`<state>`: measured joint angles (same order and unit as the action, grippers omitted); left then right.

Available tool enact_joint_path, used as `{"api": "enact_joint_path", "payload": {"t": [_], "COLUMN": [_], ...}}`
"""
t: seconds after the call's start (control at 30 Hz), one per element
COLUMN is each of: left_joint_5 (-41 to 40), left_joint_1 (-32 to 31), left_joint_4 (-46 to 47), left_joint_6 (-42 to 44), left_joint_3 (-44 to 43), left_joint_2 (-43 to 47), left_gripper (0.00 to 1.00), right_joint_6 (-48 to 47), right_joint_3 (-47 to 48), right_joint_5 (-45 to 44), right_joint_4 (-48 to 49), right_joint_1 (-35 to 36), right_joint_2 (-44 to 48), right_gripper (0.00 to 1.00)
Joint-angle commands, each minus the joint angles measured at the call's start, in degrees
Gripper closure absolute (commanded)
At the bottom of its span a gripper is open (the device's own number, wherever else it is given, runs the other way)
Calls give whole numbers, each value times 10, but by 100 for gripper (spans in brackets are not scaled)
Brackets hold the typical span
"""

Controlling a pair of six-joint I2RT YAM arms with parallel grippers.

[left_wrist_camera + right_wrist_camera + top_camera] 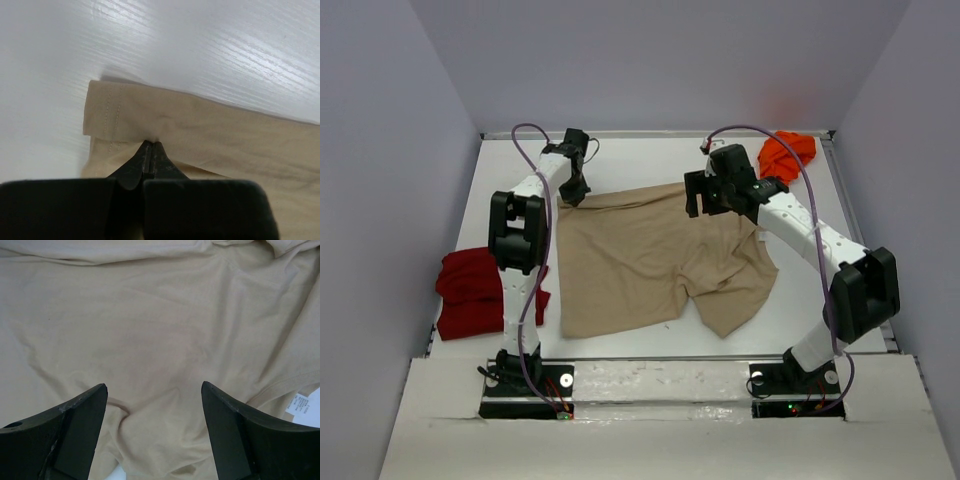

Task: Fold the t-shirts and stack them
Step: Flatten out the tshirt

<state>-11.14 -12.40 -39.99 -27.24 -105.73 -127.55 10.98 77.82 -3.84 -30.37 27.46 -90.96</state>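
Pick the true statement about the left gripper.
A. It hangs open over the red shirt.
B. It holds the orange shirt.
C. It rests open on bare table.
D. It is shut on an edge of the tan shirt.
D: in the left wrist view the left gripper has its fingers pressed together at the hemmed edge of the tan shirt, and the cloth puckers at their tips.
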Motion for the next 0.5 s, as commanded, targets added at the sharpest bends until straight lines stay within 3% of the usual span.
{"api": "enact_joint_path", "payload": {"t": [0.0,0.23,0.47], "left_joint_5": [-24,-28,-1], "left_joint_1": [-1,6,25], "left_joint_4": [-15,-84,-51], "left_joint_6": [3,11,4], "left_joint_3": [-59,-233,-259], "left_joint_2": [56,-16,-53], "left_gripper": [100,100,100], "right_joint_6": [9,10,10], "right_joint_3": [-6,-7,-15], "right_joint_5": [15,23,26], "right_joint_4": [29,29,28], "right_joint_1": [4,4,4], "right_joint_2": [-17,-33,-28], "right_gripper": [19,20,21]}}
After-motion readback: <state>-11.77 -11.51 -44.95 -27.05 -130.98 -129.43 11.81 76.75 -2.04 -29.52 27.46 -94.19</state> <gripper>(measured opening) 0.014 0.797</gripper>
